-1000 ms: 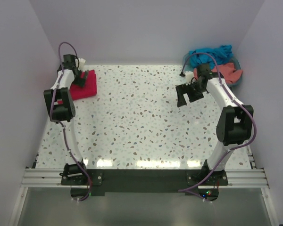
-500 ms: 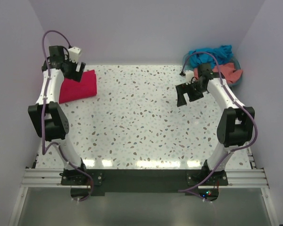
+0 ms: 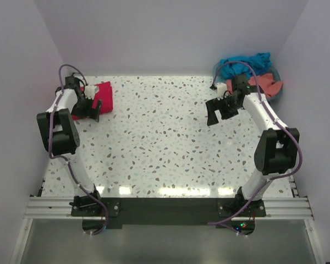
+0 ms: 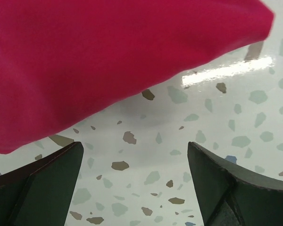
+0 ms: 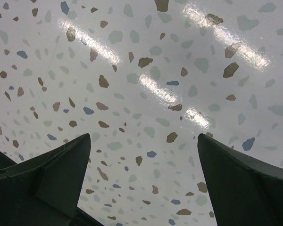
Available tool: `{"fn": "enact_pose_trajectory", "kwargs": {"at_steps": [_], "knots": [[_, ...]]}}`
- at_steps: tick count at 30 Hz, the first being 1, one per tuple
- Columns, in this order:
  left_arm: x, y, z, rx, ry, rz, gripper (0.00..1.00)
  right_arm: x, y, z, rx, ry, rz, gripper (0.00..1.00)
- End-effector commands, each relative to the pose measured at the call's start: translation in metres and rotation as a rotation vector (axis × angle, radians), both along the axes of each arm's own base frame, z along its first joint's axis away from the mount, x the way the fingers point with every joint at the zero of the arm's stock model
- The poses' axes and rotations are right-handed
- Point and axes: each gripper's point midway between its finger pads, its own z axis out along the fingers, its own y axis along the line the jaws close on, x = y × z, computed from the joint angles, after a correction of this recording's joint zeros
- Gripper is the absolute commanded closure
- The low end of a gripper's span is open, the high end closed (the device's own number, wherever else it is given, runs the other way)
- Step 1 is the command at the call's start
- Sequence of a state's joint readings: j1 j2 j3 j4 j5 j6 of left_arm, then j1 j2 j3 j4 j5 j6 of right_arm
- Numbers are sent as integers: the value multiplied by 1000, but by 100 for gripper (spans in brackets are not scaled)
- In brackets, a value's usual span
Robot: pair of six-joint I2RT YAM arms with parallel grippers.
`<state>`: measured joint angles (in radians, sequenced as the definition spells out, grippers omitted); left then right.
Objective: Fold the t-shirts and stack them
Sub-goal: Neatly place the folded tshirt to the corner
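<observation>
Top external view: a white speckled terrazzo table (image 3: 165, 143) fills the floor of the booth. At its far right corner sits a round teal plastic basket (image 3: 275, 94), with a teal-blue cloth t-shirt (image 3: 245, 60) and a salmon-coral cloth t-shirt (image 3: 267, 83) heaped loosely inside. A crimson-pink cloth t-shirt (image 3: 104, 94) lies folded flat at the far left corner, well apart from the basket. The left gripper (image 3: 91, 110) hangs at that shirt's near edge, fingers spread wide with only bare table between them. The right gripper (image 3: 220, 113) hovers over the table near the basket, fingers also wide and holding nothing.
</observation>
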<state>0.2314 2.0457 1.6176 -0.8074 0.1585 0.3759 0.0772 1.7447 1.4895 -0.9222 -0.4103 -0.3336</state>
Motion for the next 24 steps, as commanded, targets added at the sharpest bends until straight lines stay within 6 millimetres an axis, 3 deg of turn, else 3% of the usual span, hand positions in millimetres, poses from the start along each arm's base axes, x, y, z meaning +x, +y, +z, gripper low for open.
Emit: {"fn": "enact_pose_trajectory", "kwargs": {"at_steps": [1,9,12,24], "knots": [[3,11,-11,23,7,37,2,-1,-1,14,6,-43,4,1],[25,16,-39,9,4,48,2,2,-5,9,-17,-33,-6,1],[44,20,-38,14,-44,53,2,3,-6,7,-22,-23,-9,1],[88,31,-45,25,-99,28,2,5,-7,-1,-30,10,-32,1]]}}
